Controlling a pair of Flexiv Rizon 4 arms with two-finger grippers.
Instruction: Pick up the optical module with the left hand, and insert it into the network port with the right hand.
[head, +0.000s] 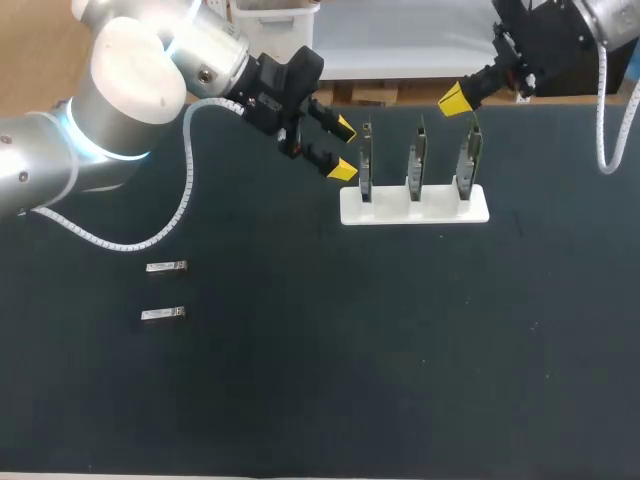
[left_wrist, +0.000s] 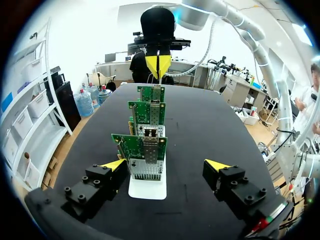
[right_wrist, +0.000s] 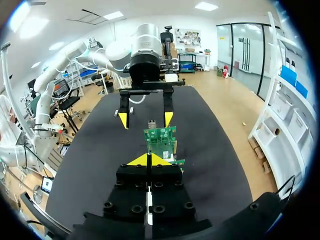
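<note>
Although the left gripper (head: 342, 149) hangs with its two yellow-tipped fingers spread wide, released and gripping nothing, it is close to the circuit boards. One optical module (head: 166, 267) and a second optical module (head: 163, 314) lie flat on the black table (head: 400, 380) toward its left side, parallel to each other and close together, touched by neither arm. The open gripper is instead just beside the left end of a white stand (head: 415, 211), which holds three green circuit boards upright in a row: the left board (head: 366, 160), the middle board (head: 416, 160) and the right board (head: 468, 158). In the left wrist view the stand (left_wrist: 147, 189) lies ahead of the left gripper (left_wrist: 167, 165), nearer one finger than the other, and the boards line up one behind another. The nearest board (left_wrist: 131, 145) carries a metal network port (left_wrist: 150, 149) on its face. Beyond the farthest board hangs the right gripper (left_wrist: 158, 64) – clenched, its yellow tips pressed together into one point. In the head view the right gripper (head: 457, 100) sits above and just behind the right board, its arm coming in from the far right corner. From the right wrist view its own gripper (right_wrist: 149, 159) shows the same closed tips right over the boards, with the left gripper (right_wrist: 145, 119) facing it from the other end of the row – fingers apart
</note>
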